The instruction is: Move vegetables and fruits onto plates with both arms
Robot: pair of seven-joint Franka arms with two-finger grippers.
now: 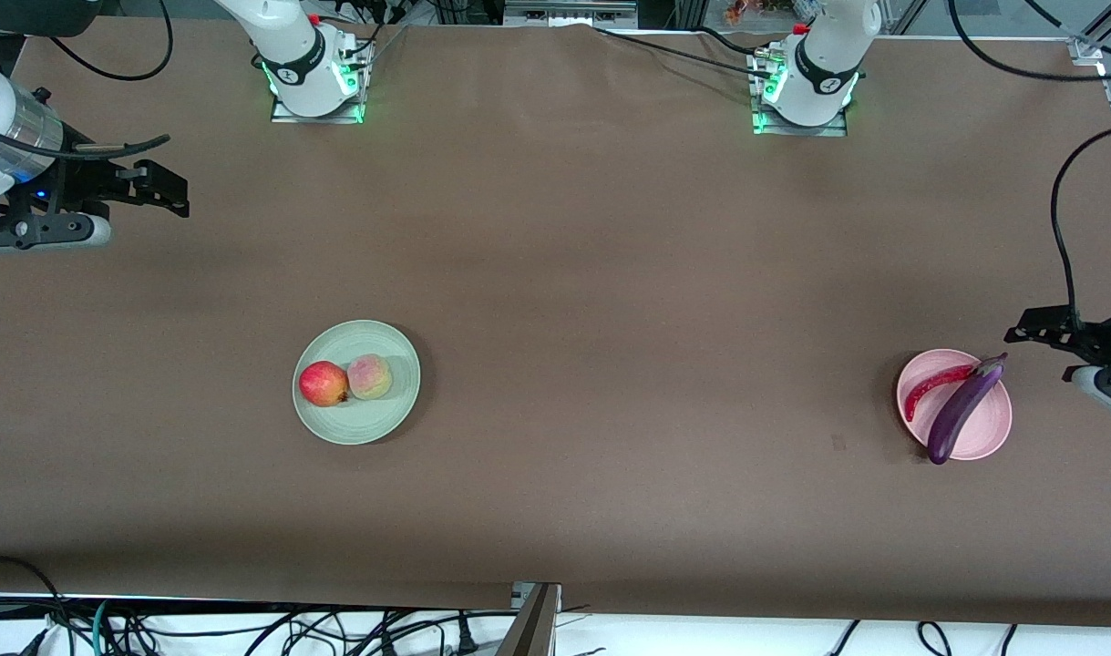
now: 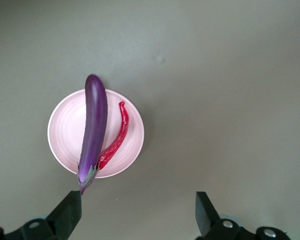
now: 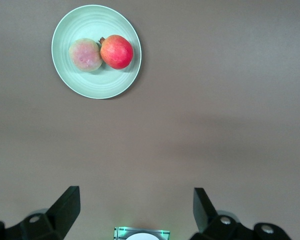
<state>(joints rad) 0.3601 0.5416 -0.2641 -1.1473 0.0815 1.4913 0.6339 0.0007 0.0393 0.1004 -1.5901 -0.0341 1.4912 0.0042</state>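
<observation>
Both of my grippers are empty. Left gripper (image 1: 1038,333) hangs over bare table just beside the pale pink plate (image 1: 991,428), toward the left arm's end of the table, with its fingers (image 2: 67,212) spread wide and touching nothing. Right gripper (image 1: 168,193) waits, likewise wide apart and empty, over bare table at the right arm's end, well apart from the mint green plate (image 1: 323,415).

On the pink plate lies the eggplant (image 1: 963,410), its long axis slanted across the dish. The stem cap points toward my left gripper and sticks out past the rim, while the blunt end overhangs the rim nearer the front camera. Beside it, on the side toward the right arm, the chili pepper (image 1: 933,381) curves roughly along the same line. From the left wrist view the eggplant's stem tip seems close to one finger, though I cannot say whether they are level in height.

Red fruit (image 1: 323,383) and peach-like fruit (image 1: 370,376) sit touching on the mint plate.

My judgement: everything is plated, so all that remains is for the left arm to draw clear without brushing that stem.
</observation>
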